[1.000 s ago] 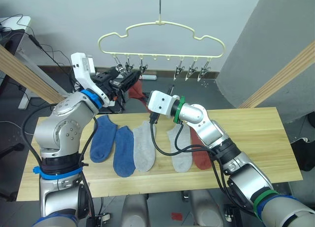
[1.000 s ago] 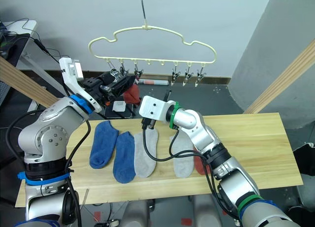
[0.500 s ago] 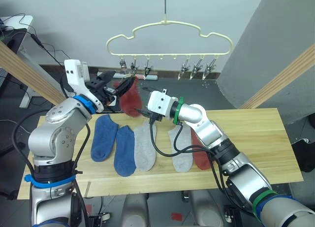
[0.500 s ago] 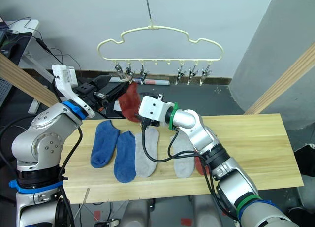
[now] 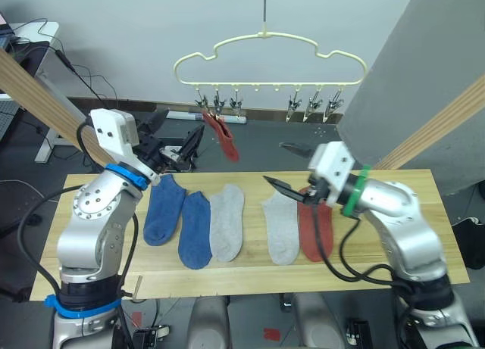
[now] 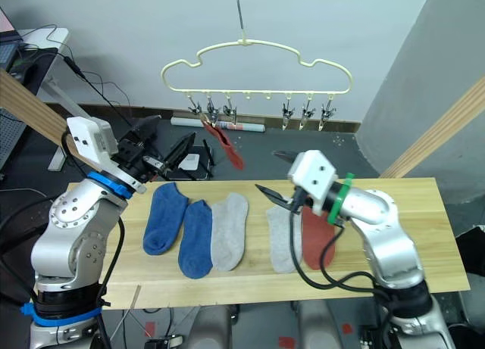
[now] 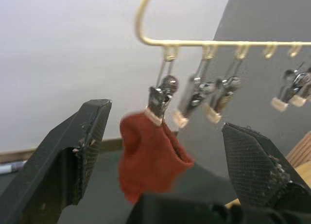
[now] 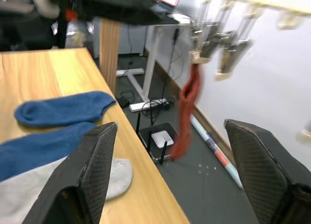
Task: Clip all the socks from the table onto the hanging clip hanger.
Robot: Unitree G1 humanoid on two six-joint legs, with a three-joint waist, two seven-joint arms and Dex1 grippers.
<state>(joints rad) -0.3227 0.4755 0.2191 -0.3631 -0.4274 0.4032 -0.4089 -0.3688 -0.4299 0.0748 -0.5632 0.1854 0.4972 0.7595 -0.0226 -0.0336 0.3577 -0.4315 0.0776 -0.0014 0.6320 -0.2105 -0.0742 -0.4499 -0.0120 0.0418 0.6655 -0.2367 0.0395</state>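
Observation:
The pale yellow clip hanger (image 5: 269,57) hangs above the far edge of the table (image 5: 424,213). One rust red sock (image 5: 225,141) dangles from a clip (image 7: 158,100) near the hanger's left end, free of both grippers. On the table lie two blue socks (image 5: 161,209), two grey socks (image 5: 227,220) and one rust red sock (image 5: 314,226) in a row. My left gripper (image 5: 174,137) is open, left of and just below the hanging sock. My right gripper (image 5: 286,166) is open and empty above the right grey sock (image 5: 281,226).
Thick wooden poles slant up at the left (image 5: 38,95) and right (image 5: 447,118). A grey wall panel (image 5: 424,54) stands behind the table's right end. A desk (image 5: 30,38) and cables are on the floor at far left.
The right gripper has opened and drawn back to the right, up from the table. The left gripper has backed off from the clips. The red sock now hangs from a clip by itself.

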